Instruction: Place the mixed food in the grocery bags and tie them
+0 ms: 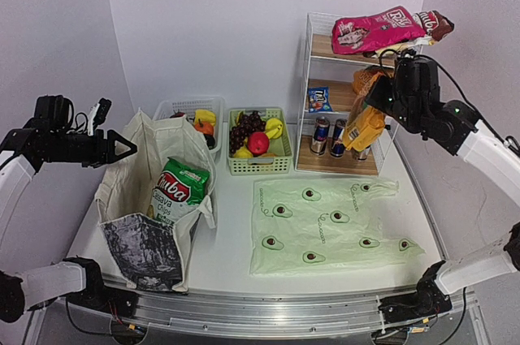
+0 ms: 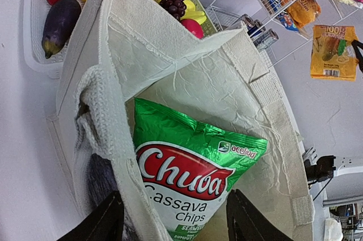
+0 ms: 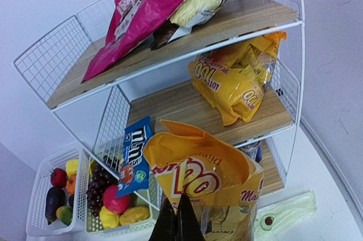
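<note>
The green chips packet (image 2: 193, 173) fills much of the open canvas tote (image 2: 215, 88).

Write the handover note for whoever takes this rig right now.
Left gripper: open at the canvas tote mouth, holding nothing visible.
Right gripper: shut on an orange snack packet, lifted in front of the wire rack.
Done: green chips packet sits in the tote.
Left: fruit in the green basket, cans on the rack's bottom shelf, avocado bag lying flat on the table; neither bag tied.
</note>
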Controlling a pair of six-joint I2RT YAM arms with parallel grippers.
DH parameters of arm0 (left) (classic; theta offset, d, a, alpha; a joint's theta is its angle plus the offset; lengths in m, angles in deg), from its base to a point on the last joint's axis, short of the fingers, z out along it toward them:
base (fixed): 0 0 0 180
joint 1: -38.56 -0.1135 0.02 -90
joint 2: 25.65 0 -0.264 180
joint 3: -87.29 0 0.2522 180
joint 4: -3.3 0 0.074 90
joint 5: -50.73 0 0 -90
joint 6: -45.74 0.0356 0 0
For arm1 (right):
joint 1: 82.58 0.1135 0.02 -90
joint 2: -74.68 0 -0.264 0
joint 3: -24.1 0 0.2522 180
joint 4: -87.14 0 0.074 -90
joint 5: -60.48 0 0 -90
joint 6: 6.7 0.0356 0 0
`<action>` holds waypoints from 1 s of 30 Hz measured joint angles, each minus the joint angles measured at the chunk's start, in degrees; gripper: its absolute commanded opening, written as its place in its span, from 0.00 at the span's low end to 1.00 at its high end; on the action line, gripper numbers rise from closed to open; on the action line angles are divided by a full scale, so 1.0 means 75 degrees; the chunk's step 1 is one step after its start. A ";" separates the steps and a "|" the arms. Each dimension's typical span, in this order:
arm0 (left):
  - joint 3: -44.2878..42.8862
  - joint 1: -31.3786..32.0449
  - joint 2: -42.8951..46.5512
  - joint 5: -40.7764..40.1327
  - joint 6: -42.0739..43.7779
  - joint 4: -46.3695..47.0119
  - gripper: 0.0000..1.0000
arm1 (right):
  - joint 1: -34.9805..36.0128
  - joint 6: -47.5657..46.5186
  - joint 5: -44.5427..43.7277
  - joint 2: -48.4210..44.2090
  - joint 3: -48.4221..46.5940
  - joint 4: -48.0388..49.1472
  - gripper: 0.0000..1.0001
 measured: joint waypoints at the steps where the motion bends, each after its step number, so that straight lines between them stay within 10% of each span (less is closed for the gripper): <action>1: 0.0000 0.0000 0.0013 0.0000 0.0000 0.0002 0.61 | 0.0063 0.0081 0.0093 -0.0058 -0.0002 -0.0125 0.00; 13: 0.0000 0.0015 0.0084 -0.0008 0.0005 -0.0003 0.56 | 0.1668 0.0737 0.1796 0.0785 -0.1695 -0.1034 0.00; 30: 0.0017 0.0015 0.0298 -0.0470 0.0044 -0.0075 0.16 | 0.3820 0.1370 0.4881 0.5702 -0.7009 -0.0643 0.00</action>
